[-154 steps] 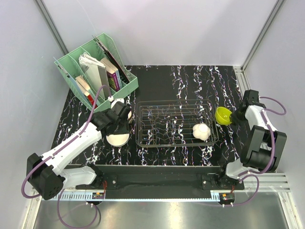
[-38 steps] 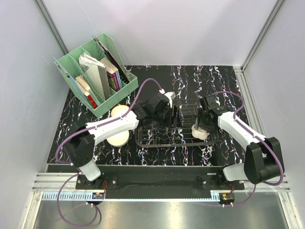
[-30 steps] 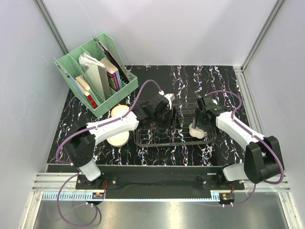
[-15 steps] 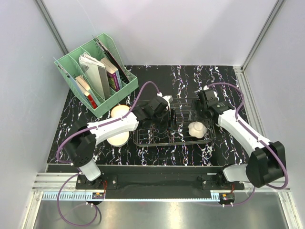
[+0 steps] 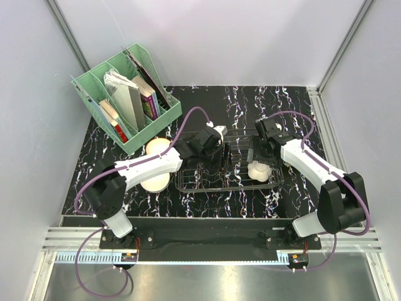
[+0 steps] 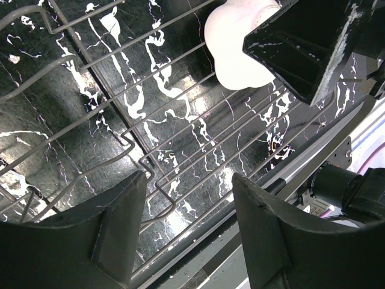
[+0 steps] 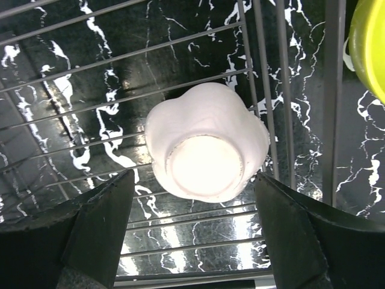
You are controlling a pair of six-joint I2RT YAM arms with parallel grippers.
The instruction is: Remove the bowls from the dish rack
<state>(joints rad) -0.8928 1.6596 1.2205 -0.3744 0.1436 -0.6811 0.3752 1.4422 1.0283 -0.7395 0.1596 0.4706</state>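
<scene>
White bowl [image 7: 206, 149] sits inverted (base upward) in rack [image 5: 200, 178].

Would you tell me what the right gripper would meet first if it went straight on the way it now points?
Most likely the upturned white bowl in the dish rack. It sits directly ahead of the right gripper, framed by its open fingers. How much gap remains is unclear.

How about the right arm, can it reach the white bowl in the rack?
Probably yes. Its open end effector hangs right over the upside-down white bowl, a finger on each side, nothing in between.
</scene>
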